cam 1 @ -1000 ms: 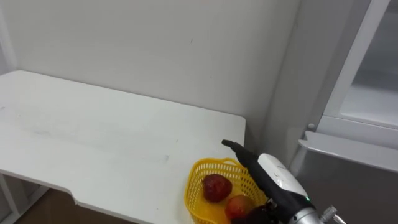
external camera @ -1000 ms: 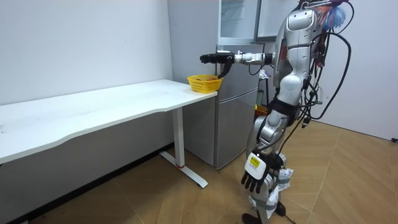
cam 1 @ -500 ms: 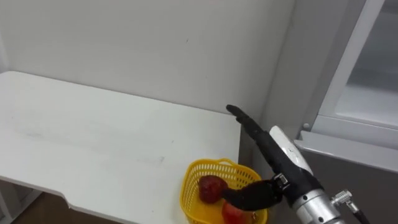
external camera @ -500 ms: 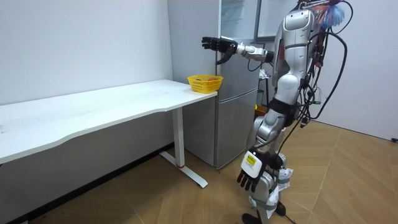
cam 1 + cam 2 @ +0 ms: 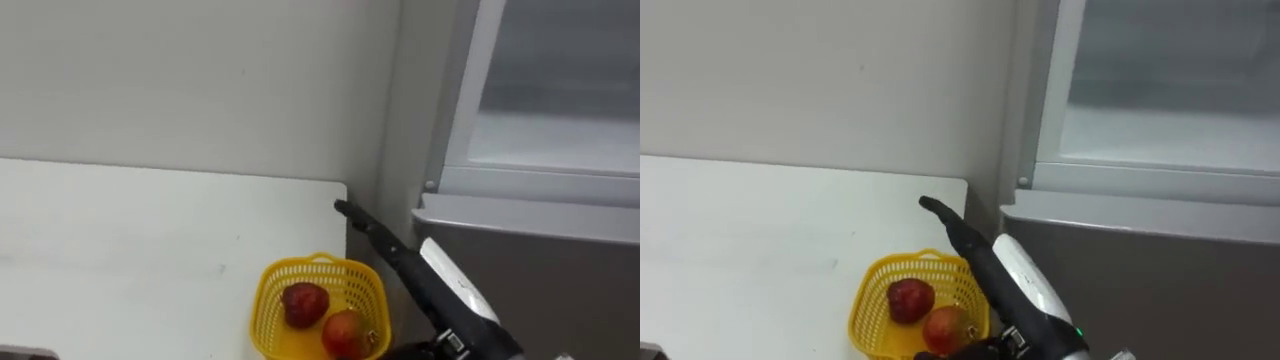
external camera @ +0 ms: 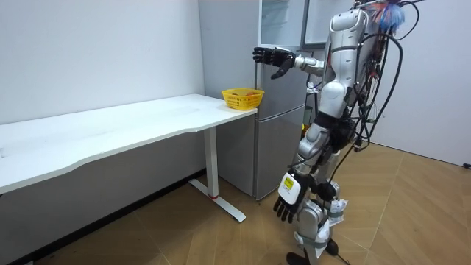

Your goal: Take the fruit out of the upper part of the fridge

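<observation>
My right hand (image 5: 402, 262) is open, its fingers straight and pointing away from me, raised beside the yellow basket (image 5: 262, 301) at the table's corner and touching nothing. Two red fruits (image 5: 300, 303) lie in the basket. To its right stands the fridge, whose upper compartment (image 5: 545, 135) shows a pale interior above the grey lower door (image 5: 545, 275). In the room view I stand before the fridge (image 6: 283, 73) with the right hand (image 6: 274, 57) held out at chest height. My left hand (image 6: 286, 208) hangs open by my thigh, holding nothing.
The white table (image 5: 120, 240) stretches left along the bare wall, its right end close against the fridge side. In the room view the long table (image 6: 110, 132) stands on a white leg over a wooden floor with room behind me.
My right hand has lifted from over the basket and drawn back toward the fridge. The head camera has turned right, so the fridge fills more of the view. The left hand swung slightly.
</observation>
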Controlling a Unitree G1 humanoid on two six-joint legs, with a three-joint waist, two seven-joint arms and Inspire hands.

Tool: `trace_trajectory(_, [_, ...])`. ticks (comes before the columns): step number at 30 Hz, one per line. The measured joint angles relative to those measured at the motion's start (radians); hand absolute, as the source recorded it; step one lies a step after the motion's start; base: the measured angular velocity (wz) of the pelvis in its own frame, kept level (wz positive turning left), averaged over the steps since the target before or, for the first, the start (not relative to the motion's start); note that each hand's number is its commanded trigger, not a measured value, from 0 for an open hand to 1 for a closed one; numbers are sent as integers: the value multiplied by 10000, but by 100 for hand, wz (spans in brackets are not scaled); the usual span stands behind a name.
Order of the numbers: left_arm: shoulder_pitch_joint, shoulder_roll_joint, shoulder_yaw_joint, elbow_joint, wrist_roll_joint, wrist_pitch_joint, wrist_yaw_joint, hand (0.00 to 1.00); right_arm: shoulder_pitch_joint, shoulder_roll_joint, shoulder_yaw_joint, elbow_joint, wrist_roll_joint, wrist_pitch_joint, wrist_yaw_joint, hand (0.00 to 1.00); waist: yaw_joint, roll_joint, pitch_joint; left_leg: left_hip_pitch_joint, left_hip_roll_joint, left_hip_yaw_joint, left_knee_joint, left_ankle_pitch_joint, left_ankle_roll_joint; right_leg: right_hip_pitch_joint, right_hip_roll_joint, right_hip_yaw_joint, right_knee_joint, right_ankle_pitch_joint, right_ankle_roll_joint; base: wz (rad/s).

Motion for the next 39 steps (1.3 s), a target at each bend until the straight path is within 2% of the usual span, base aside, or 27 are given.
trace_trajectory(2, [-24, -49, -27, -12, 2, -8, -1, 0, 249, 199, -322, -232, -1, 0, 0, 0, -226, 19, -14, -12, 5, 59, 1, -13, 11, -8, 9, 50, -35, 18, 18, -5])
trace_trajectory(5, [-134, -95, -26, -20, 10, -8, -7, 0, 641, 414, -661, -584, 55, -8, 19, 0, -361, 108, -15, 28, 25, 227, -9, -34, 27, -18, 21, 157, -35, 42, 31, -10])
trace_trajectory(9, [-89, -279, -37, 13, -85, -73, 269, 0, 1170, 600, -753, -614, 761, -85, 26, 0, -511, 322, -4, 82, 28, 354, -5, -53, 53, -10, 12, 248, 8, 63, 56, -9])
trace_trajectory(12, [-46, -313, -60, 6, -103, -122, 467, 0, 1572, 849, -801, -622, 1231, -92, -51, 0, -627, 378, 11, 27, 44, 466, -16, -60, 54, -196, 23, 342, 136, 48, 48, -9])
trace_trajectory(14, [44, -373, -110, 17, -107, -126, 619, 0, 1947, 878, -877, -597, 1561, -92, -184, 0, -740, 396, 5, 17, 43, 511, -47, -60, 54, -248, 26, 393, 141, 50, 48, -8])
trace_trajectory(17, [244, -473, -118, 209, -163, -137, 917, 0, 2739, 1072, -1308, -162, 2402, -93, -885, 0, -896, 396, -11, 103, 39, 637, -105, -58, 58, -295, 39, 534, 153, 53, 53, -13])
trace_trajectory(23, [584, -671, -99, 367, -519, -140, 1249, 0, 3584, 1602, -2112, 700, 2942, -93, -2189, 0, -1139, 431, -18, 171, 107, 981, -210, -96, 58, -445, 135, 878, 142, 95, 65, -18])
trace_trajectory(29, [483, -715, -114, 373, -593, -186, 1624, 0, 4027, 1708, -2227, 1236, 3614, -269, -3428, 0, -1369, 497, -70, 193, 106, 1025, -221, -104, 46, -454, 165, 904, 132, 120, 60, -3])
trace_trajectory(33, [479, -754, -126, 300, -831, -167, 1942, 0, 4207, 1693, -2253, 2736, 4695, -386, -4107, 0, -1452, 493, -57, 221, 138, 1108, -239, -118, 40, -428, 170, 913, 145, 111, 52, -1])
trace_trajectory(35, [538, -752, -190, 253, -1187, -149, 1963, 0, 4194, 1701, -2265, 4139, 5733, -384, -4399, 0, -1582, 413, -21, 264, 133, 1093, -238, -120, 37, -384, 166, 891, 153, 97, 56, 5])
trace_trajectory(39, [704, -778, -207, 33, -1201, -109, 1957, 0, 4310, 1722, -2325, 5694, 7463, -347, -4712, 0, -1721, 379, -8, 317, 163, 1081, -238, -156, 33, -365, 151, 901, 169, 25, 51, -2])
